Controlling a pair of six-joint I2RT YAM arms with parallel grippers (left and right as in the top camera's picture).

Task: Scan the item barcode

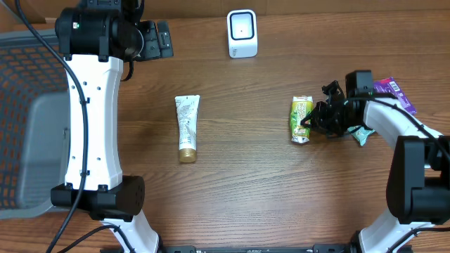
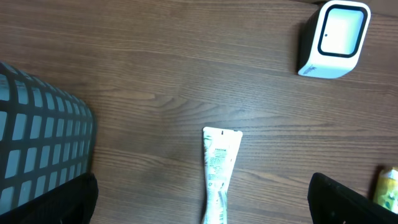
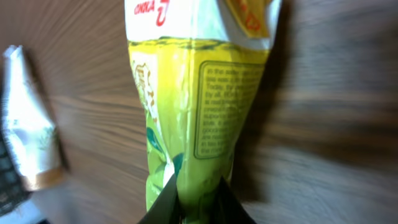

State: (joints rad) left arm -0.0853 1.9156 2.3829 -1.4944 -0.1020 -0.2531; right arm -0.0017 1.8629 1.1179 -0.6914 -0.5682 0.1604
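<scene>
Green packet (image 1: 301,119) mid-right on table (image 1: 246,190), right gripper (image 3: 186,208) pinched on its end. Left gripper (image 1: 160,39) spread wide, far side. Tube (image 1: 188,128) centre, scanner (image 1: 242,33) beyond. Purple packet (image 1: 395,93) beside right arm. Basket (image 1: 21,84) far left, contents unclear.

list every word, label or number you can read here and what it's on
Nothing reads cleanly enough to quote.
green packet: red letters at the top, cut off; boxed print, blurred.
white tube: print too small.
purple packet: white label, too small.
scanner: no text visible.
</scene>
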